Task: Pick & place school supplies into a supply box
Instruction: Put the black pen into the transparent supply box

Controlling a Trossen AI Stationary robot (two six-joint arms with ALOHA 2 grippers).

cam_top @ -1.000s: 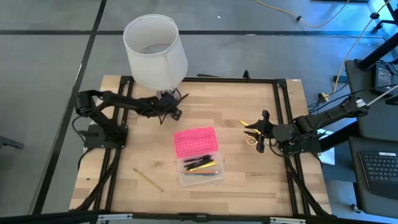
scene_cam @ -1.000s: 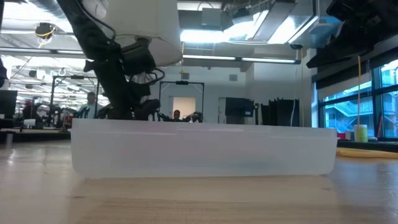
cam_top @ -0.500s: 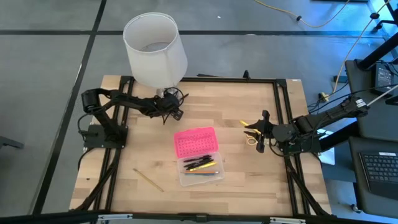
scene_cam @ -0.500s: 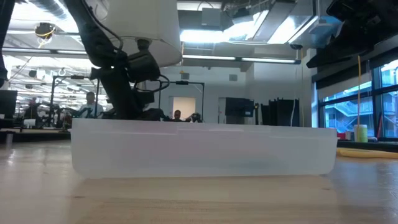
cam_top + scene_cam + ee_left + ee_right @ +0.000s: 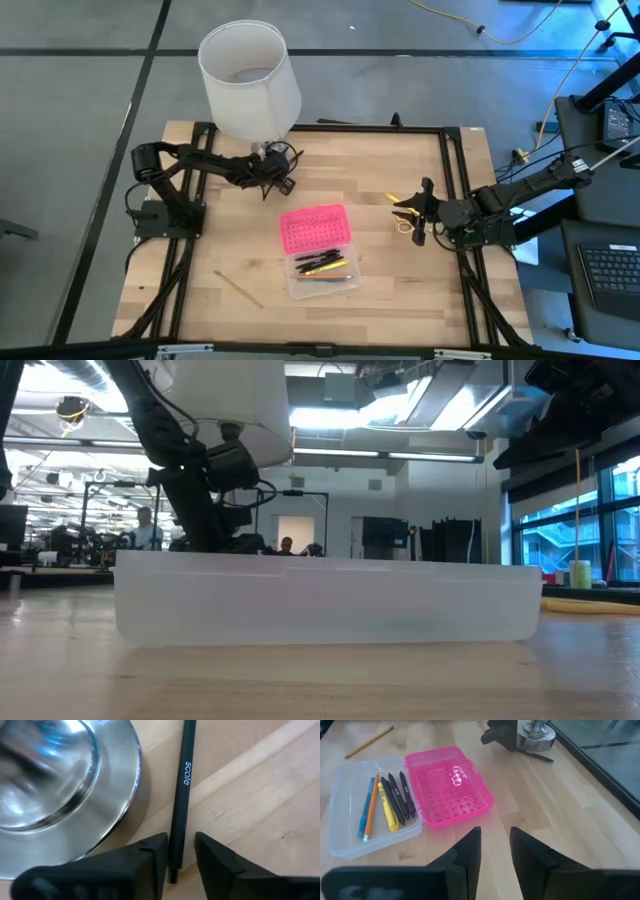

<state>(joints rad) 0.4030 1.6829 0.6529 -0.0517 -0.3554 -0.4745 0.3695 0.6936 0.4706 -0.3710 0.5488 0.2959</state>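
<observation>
In the low view the translucent base of the supply box (image 5: 325, 600) fills the foreground so closely that its contents cannot be made out through the wall. From above, the supply box (image 5: 320, 252) lies open mid-table, its pink lid (image 5: 314, 228) folded back on the far side. Inside the base lie black pens (image 5: 400, 795), a yellow marker (image 5: 386, 806) and orange and blue pencils (image 5: 367, 810). A tan pencil (image 5: 238, 288) lies alone on the table (image 5: 400, 290) nearer the front edge, to the left of the box.

The right gripper (image 5: 418, 215) waits near the right edge, beside the yellow-handled scissors (image 5: 403, 212), which its arm partly covers. Its fingers (image 5: 465, 857) stand a little apart with only bare wood between them.

Farther back, the left gripper (image 5: 179, 862) sits low beside the shiny metal lamp base (image 5: 60, 790). Its fingers (image 5: 150, 857) flank the end of a black pen (image 5: 181, 795), though whether they actually press it is hard to tell. The white lampshade (image 5: 249, 80) hides much of this corner from above.

Compared with a second ago, the left arm's shoulder has shifted slightly and its fingers have drawn inward around the pen; the right arm and box are unchanged.
</observation>
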